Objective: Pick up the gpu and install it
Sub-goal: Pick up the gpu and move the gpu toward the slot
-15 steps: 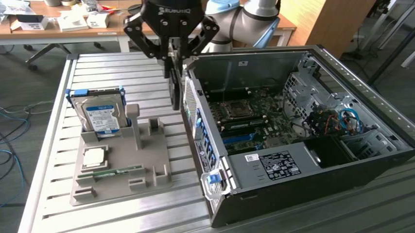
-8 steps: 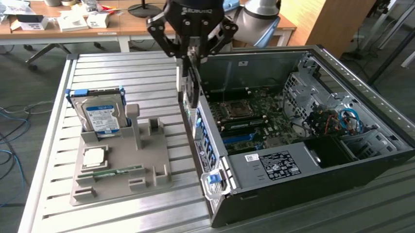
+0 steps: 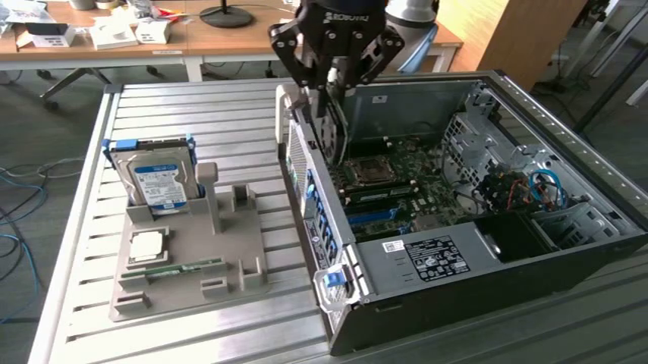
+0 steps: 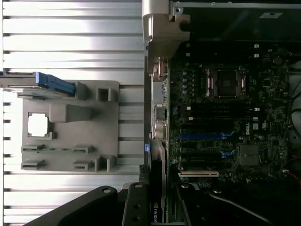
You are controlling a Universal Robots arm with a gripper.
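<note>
Your claw (image 3: 332, 80) clamps the graphics card (image 3: 329, 129) upright over the open computer case (image 3: 486, 303); you're mid-install, and seating it calls for lining its edge over a slot (image 3: 377, 216).

Black claw (image 3: 330, 85) — angular linkages, white lettering

In my black gripper (image 3: 332, 85), the dark gpu (image 3: 330, 135); in the black computer case (image 3: 486, 265), a dark motherboard (image 3: 405, 178) with one bright blue slot (image 3: 380, 215). A silver hard drive (image 3: 157, 182) with a blue-and-white label sits in a grey tray (image 3: 193, 254) on the silver ribbed table (image 3: 182, 114).
</note>
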